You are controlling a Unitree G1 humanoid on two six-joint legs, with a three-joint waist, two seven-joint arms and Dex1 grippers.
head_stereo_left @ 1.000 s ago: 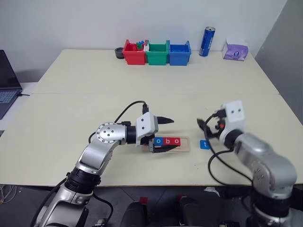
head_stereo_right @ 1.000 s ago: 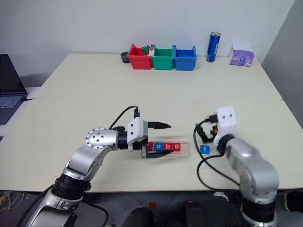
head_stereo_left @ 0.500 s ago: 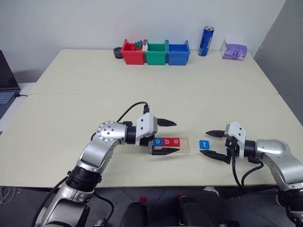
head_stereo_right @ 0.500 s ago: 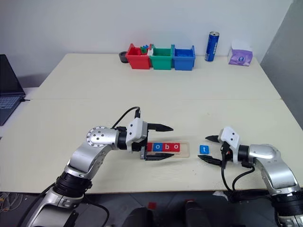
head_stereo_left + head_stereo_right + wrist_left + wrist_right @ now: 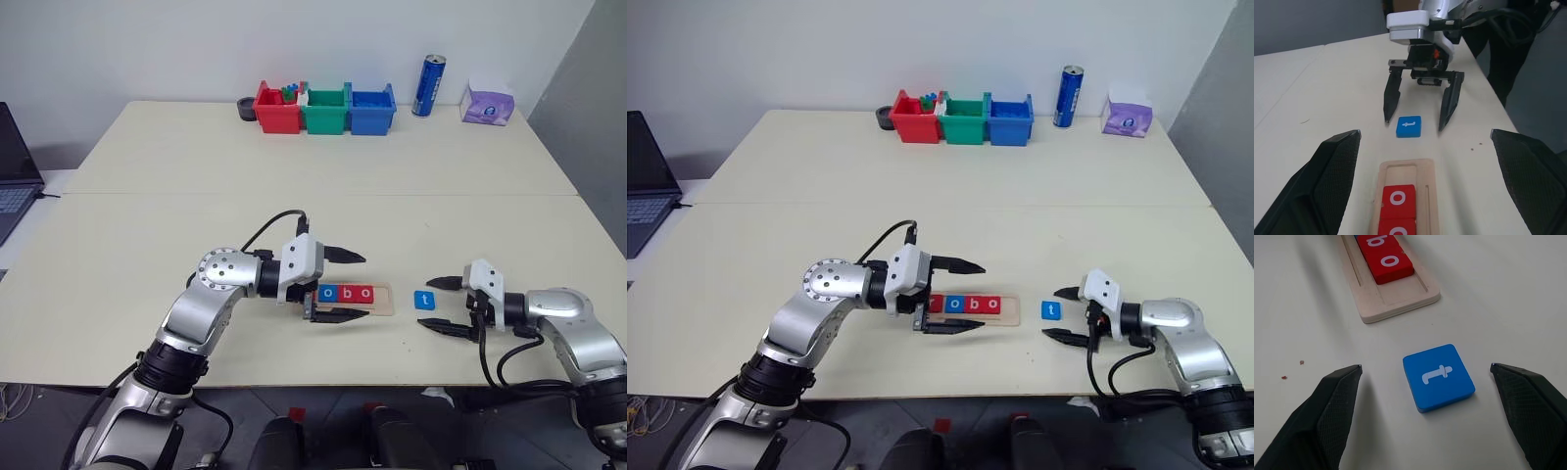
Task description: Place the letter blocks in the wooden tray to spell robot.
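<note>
The left pincer (image 5: 338, 286) hides the wooden tray's (image 5: 384, 304) near end and its first letter block. A laptop (image 5: 15, 166) is cut off by the frame's edge.

We see our right gripper (image 5: 442, 304) now lowered to the table, its spread black fingers flanking the small blue square "t" tile (image 5: 423, 300), approaching from three o'clock.

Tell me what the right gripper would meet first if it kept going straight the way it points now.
The blue t block. The right gripper is open and low over the table, one finger on either side of the block's line, so the block would likely pass between them. Beyond it lies the empty end of the wooden tray.
</note>
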